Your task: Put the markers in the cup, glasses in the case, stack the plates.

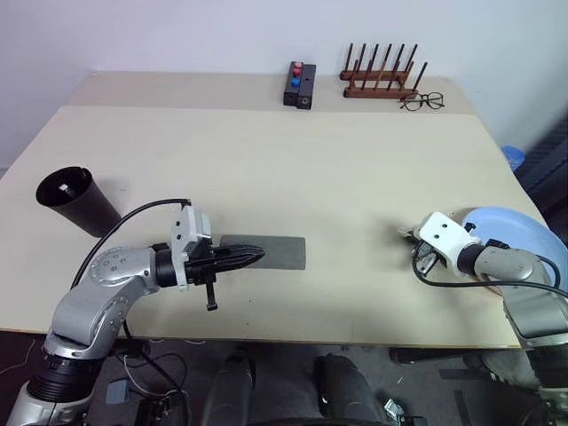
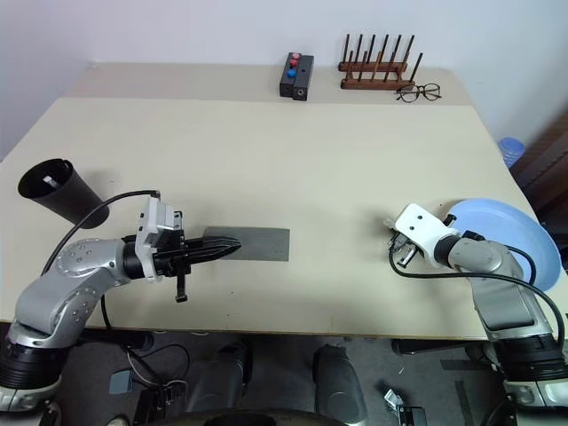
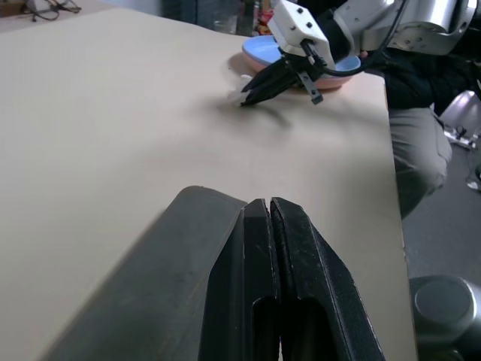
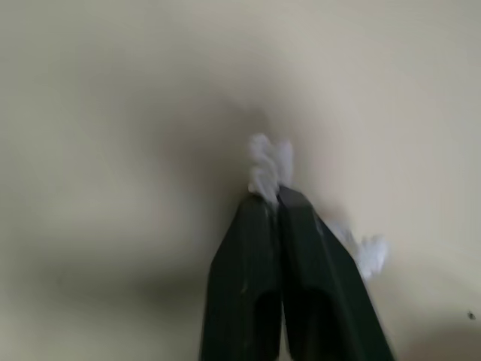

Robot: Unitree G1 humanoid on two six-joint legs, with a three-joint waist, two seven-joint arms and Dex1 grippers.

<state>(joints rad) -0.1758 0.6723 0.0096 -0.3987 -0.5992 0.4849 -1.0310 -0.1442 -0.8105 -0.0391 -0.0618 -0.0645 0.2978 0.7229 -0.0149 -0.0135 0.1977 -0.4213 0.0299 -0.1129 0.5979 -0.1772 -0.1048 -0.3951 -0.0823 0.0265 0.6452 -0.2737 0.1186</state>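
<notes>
Right gripper [image 4: 271, 198] had its fingers pressed together on a small white scrap [image 4: 269, 160] on the desk [image 1: 266, 160], just beside the blue plate [image 1: 515, 232], which sat on the pink plate [image 3: 257, 68]. I could not tell what the scrap was. Left gripper [image 1: 254, 256] hovered pinched closed over the shut grey case [image 1: 286, 252]; the cup [image 1: 75, 200] stood well off left. Advice: lift slowly and confirm the pinch holds before swinging away from the plates.

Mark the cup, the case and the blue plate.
cup [image 1: 75, 202], left eye view, its black side wall.
case [image 1: 282, 252], left eye view, its grey lid.
blue plate [image 2: 519, 232], right eye view, its bare inner face.
</notes>
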